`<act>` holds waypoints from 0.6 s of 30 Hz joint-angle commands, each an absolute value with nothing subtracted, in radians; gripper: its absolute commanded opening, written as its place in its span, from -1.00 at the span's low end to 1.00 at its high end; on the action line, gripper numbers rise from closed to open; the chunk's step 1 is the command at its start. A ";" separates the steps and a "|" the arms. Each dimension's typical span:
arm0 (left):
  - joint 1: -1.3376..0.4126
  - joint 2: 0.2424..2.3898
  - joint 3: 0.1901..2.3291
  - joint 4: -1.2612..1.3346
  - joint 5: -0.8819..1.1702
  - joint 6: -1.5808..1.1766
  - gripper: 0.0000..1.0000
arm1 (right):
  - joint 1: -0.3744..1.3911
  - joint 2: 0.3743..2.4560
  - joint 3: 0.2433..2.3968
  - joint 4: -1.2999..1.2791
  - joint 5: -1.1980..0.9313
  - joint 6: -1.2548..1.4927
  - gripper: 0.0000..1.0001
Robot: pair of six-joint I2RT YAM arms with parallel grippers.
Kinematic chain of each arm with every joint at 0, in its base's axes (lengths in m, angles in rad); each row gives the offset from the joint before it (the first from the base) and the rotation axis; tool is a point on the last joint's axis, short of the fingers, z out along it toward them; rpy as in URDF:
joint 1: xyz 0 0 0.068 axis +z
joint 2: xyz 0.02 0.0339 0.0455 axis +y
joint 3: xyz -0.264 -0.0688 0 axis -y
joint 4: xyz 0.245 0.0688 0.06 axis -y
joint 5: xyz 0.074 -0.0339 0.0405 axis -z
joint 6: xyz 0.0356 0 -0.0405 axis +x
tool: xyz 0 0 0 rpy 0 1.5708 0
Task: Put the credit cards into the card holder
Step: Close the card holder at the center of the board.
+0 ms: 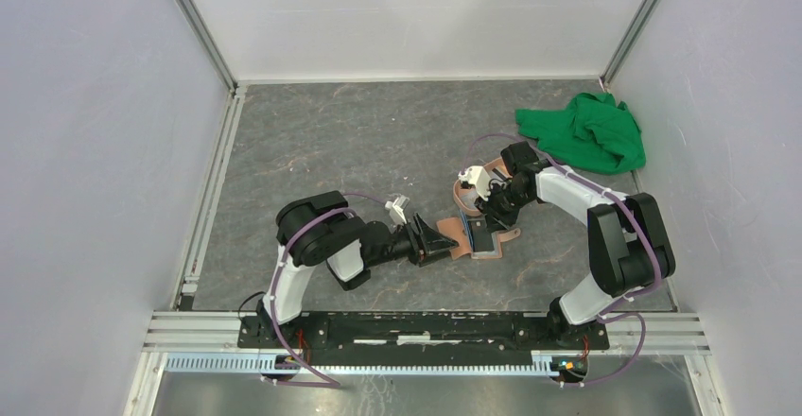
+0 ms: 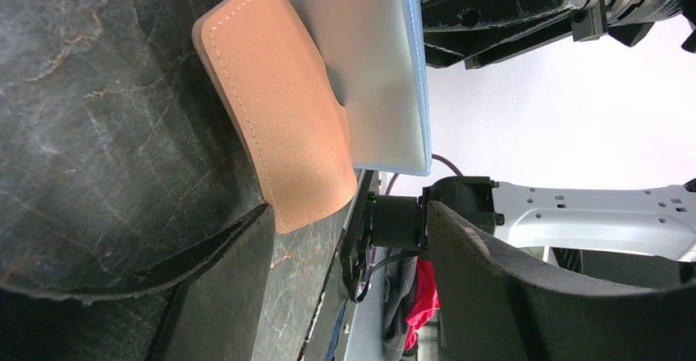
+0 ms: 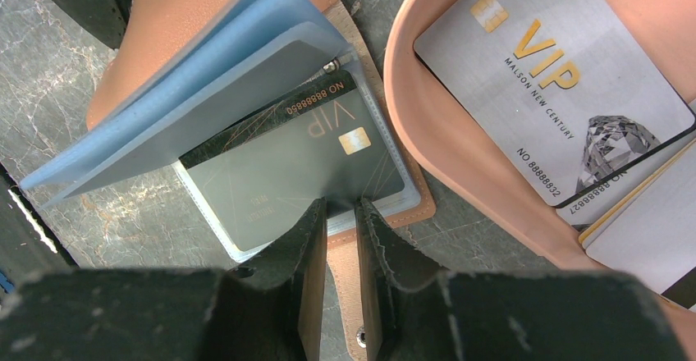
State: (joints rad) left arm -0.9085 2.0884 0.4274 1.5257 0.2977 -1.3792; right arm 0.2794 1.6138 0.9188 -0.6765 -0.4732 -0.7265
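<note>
The tan card holder (image 3: 394,205) lies open on the table, its clear blue sleeves (image 3: 180,107) fanned up. A black card (image 3: 287,164) sits partly inside the bottom sleeve. My right gripper (image 3: 341,207) has its tips at that card's near edge, jaws a narrow gap apart with only the snap tab (image 3: 341,295) showing between them. More credit cards lie in the pink tray (image 3: 427,123), a grey-white one (image 3: 550,74) on top. My left gripper (image 2: 345,238) stands wide open just short of the holder's raised tan cover (image 2: 279,123), one finger low on the table.
A crumpled green cloth (image 1: 586,132) lies at the back right. The pink tray (image 1: 462,197) sits directly behind the card holder (image 1: 470,236), and both grippers crowd around it mid-table. Grey walls close in the table's left and right sides.
</note>
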 commanded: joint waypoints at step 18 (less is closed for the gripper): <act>-0.910 2.039 0.537 1.737 0.345 -1.311 0.41 | 0.274 1.695 0.852 -0.674 -0.322 -0.753 -0.49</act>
State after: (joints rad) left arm -0.9092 2.0190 0.5026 1.5200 0.3309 -1.3491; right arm 0.2790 1.6138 0.9192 -0.6758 -0.4732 -0.7269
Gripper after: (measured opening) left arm 0.716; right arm 0.252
